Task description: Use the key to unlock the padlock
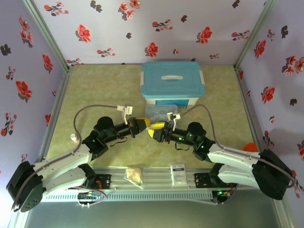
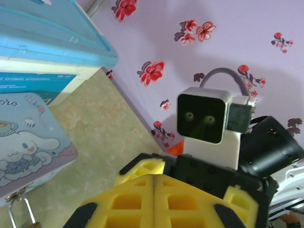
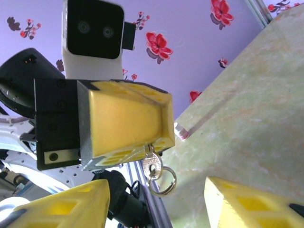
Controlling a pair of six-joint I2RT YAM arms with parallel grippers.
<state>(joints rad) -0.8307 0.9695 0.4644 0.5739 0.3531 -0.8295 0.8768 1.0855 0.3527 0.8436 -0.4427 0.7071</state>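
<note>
My left gripper (image 1: 144, 123) is shut on the key (image 3: 153, 164). The key's small silvery head and its ring hang below the closed yellow fingers (image 3: 124, 116). In its own wrist view the left gripper (image 2: 154, 178) shows its jaws pressed together. My right gripper (image 1: 154, 130) faces it, tip to tip. It stands open, and in the right wrist view the right gripper (image 3: 156, 205) sits just under the key with nothing in it. The padlock (image 2: 29, 213) shows only its thin silvery shackle, hanging from the front of the cartoon tin (image 2: 28, 142).
A white box with a blue lid (image 1: 172, 81) stands behind the tin (image 1: 159, 111). A small white cylinder (image 1: 74, 137) lies at the left of the mat. A small bag (image 1: 134, 175) and a white card (image 1: 178, 172) rest on the front rail. Flowered walls close three sides.
</note>
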